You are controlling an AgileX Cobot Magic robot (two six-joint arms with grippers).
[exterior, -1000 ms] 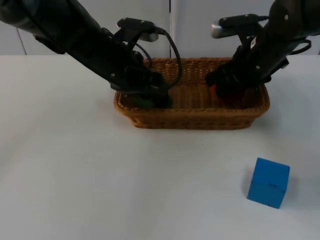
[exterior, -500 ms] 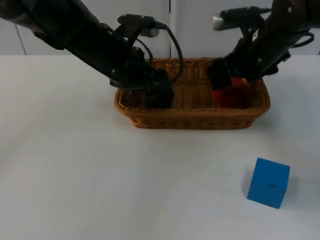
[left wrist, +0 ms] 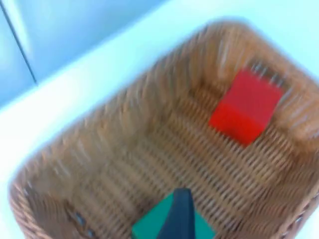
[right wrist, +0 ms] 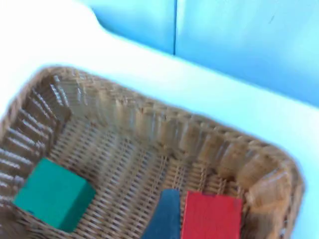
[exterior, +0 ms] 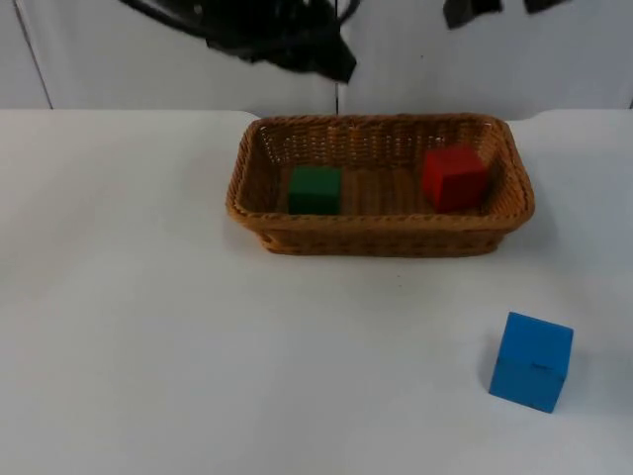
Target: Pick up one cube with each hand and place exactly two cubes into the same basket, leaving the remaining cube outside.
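Left arm: lifted high above the table, its left gripper (exterior: pixel 326 61) hanging over the back wall of the basket (exterior: pixel 381 237); whether its fingers are open, I cannot tell.
Right arm: also raised high, a dark piece of the right gripper (exterior: pixel 473 10) over the basket's far right side; finger state cannot be told.
Left wrist camera: looks down into the basket (left wrist: pixel 124 149), one black fingertip (left wrist: pixel 178 219) in front of the green cube (left wrist: pixel 144 229), red cube (left wrist: pixel 244 112) across the woven floor.
Right wrist camera: looks down on the basket (right wrist: pixel 164 129) too, a dark fingertip (right wrist: pixel 163 216) just beside the red cube (right wrist: pixel 212 216), green cube (right wrist: pixel 52 199) at the other end.
Cubes: three in all.
In the basket: two, the green cube (exterior: pixel 315 189) at the left end and the red cube (exterior: pixel 454 177) at the right end, well apart, neither held.
Outside: one, the blue cube (exterior: pixel 532 361), alone on the white table (exterior: pixel 148 327), nearer the camera than the basket and off its right end.
Baskets: one, oblong wicker, upright.
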